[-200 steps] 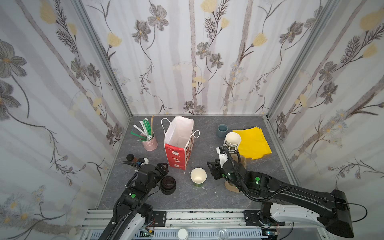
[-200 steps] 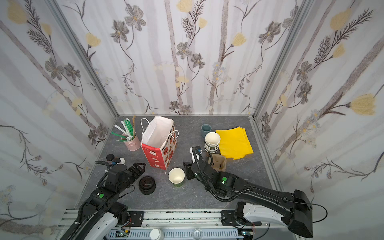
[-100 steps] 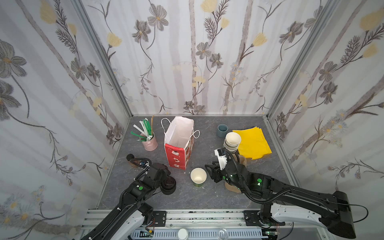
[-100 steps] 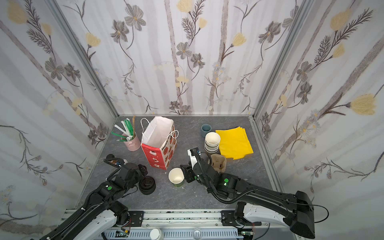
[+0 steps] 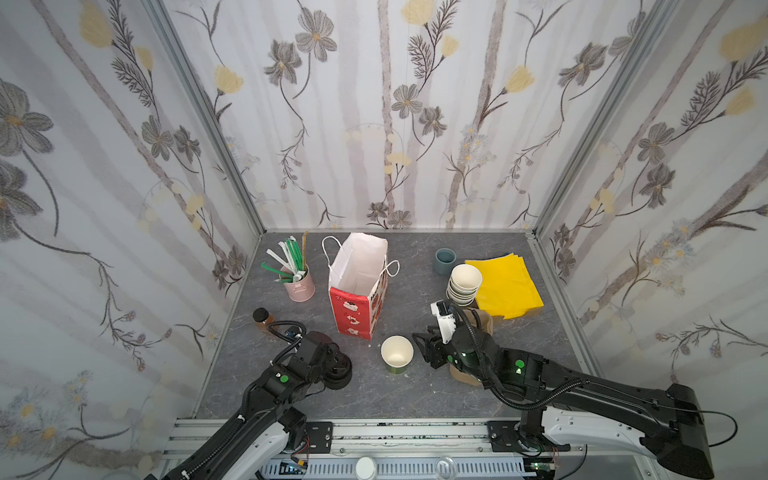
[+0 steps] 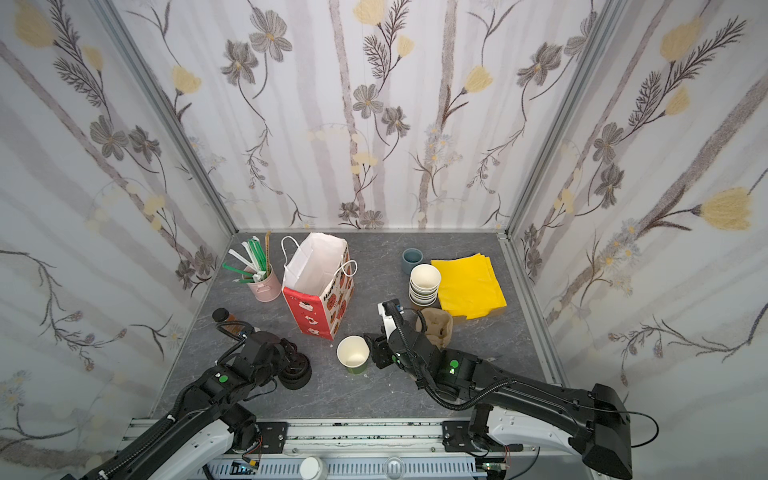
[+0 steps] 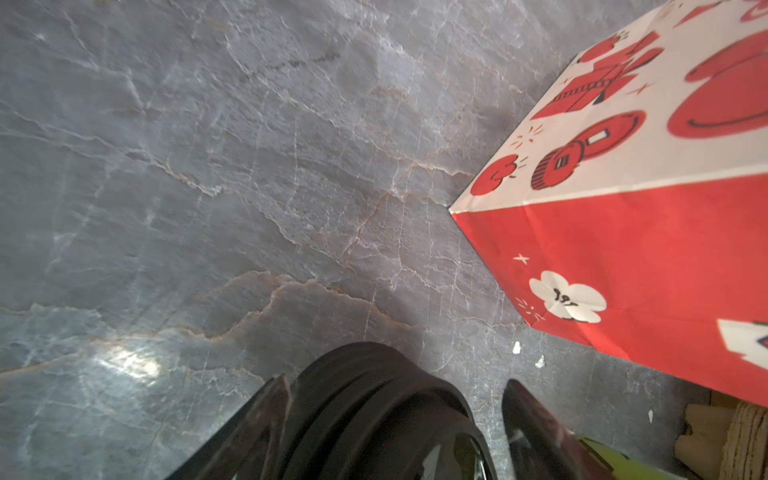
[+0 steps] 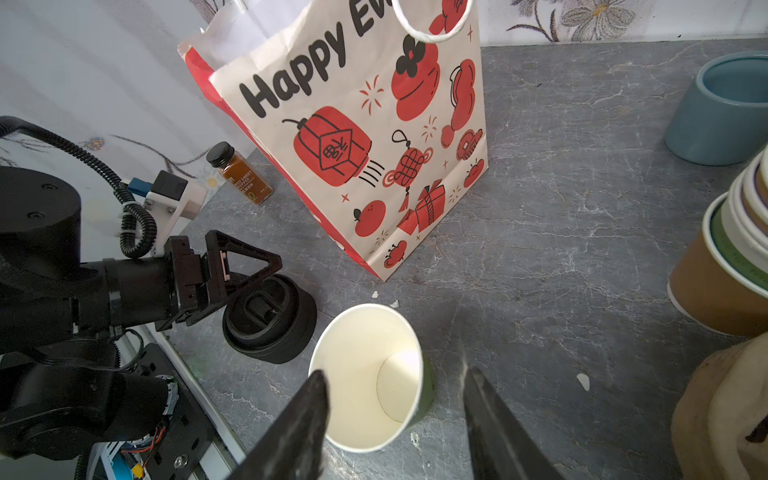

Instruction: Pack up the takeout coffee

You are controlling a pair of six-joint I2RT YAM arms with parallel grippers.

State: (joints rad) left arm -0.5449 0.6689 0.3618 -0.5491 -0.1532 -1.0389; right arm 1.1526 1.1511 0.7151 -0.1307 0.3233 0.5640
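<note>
We judged the paper bag [image 5: 353, 309], standing open-mouthed beyond both grippers, to be light and floppy, apt to slide or fold if knocked at its rim. The takeout coffee [image 5: 397, 354] stood upright on the table [image 5: 415, 401], right at the tips of the right gripper [image 5: 419, 347], whose jaws were spread wide to either side of it without closing; we could not tell whether a finger touched the rim. It was uncapped and we saw no liquid inside, so we took it for light, thin-walled and easily crushed or tipped, best held gently at mid-wall, under the stiffer rolled rim. The left gripper [image 7: 390, 386] was spread about the top of the stack of black lids [image 5: 337, 372], one finger seemingly against it and the other clear. Those lids looked stiff, slick and nested, so two might lift together. Behind the right gripper's wrist lay yellow napkins [image 5: 505, 286], a pulp carrier [image 6: 436, 326] and a stack of spare cups [image 5: 464, 282], close enough to catch that arm. A blue cup [image 5: 445, 261] sat farther off; beyond the left gripper stood a pink tin [image 5: 300, 286] and, nearer its wrist, a small bottle [image 5: 262, 318].
</note>
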